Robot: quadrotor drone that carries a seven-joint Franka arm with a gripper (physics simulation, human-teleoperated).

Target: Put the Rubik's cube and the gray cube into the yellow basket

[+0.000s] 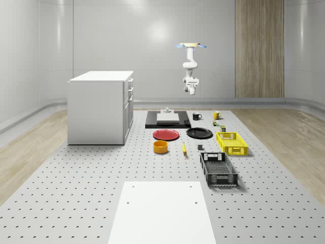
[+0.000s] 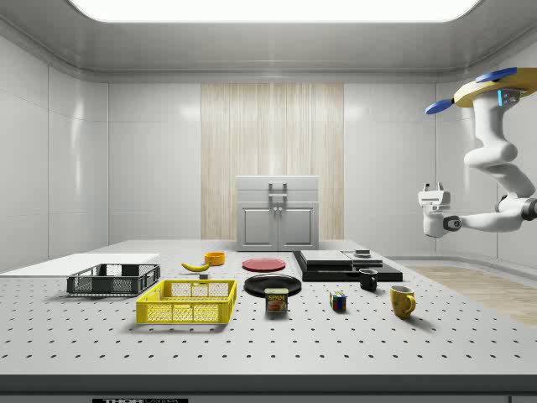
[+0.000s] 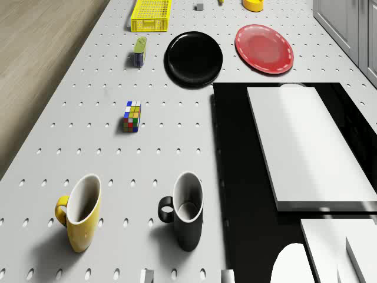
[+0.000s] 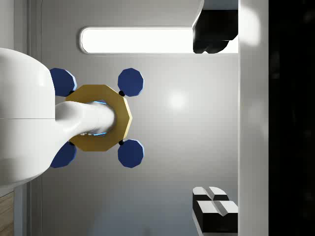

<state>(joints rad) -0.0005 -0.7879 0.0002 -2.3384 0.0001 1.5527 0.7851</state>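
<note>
While we hover high above the far end of the desk (image 1: 76, 203), near the black mug (image 3: 187, 217) and yellow mug (image 3: 80, 212), our claw (image 2: 431, 207) hangs well up, and we cannot tell how wide it stands. We judge the Rubik's cube (image 3: 132, 116) the nearer target, lying apart from the yellow basket (image 1: 232, 143); the gray cube (image 1: 200, 147) sits just beside that basket. We should descend squarely over it, clear of the mugs
</note>
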